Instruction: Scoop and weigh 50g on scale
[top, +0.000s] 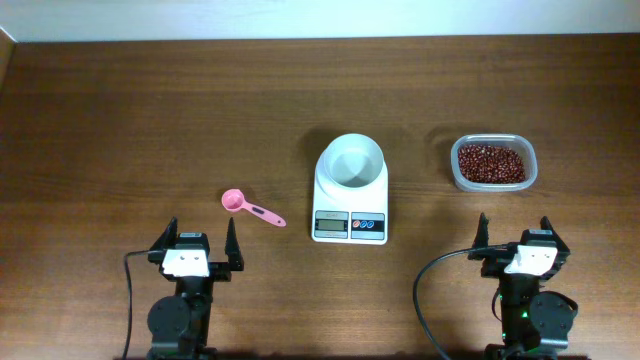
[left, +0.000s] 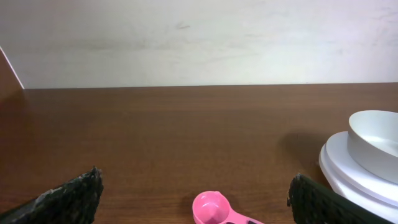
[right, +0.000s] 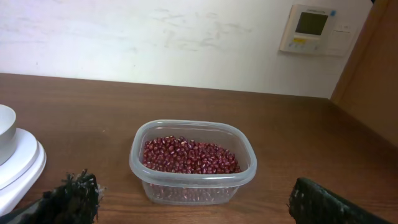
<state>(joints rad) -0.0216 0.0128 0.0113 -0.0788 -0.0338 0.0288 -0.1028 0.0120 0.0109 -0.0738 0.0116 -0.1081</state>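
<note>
The white scale stands mid-table with an empty round white bowl on top. Dark red-brown beans fill a clear plastic tub to its right. A pink scoop lies on the table left of the scale. My left gripper is open near the front edge, just short of the scoop, with the scale at its right. My right gripper is open too, facing the tub of beans. Nothing sits between either pair of fingers.
The wooden table ends at a pale wall at the far side. A wall controller hangs above the table's back right. Black cables trail from both arm bases at the front edge.
</note>
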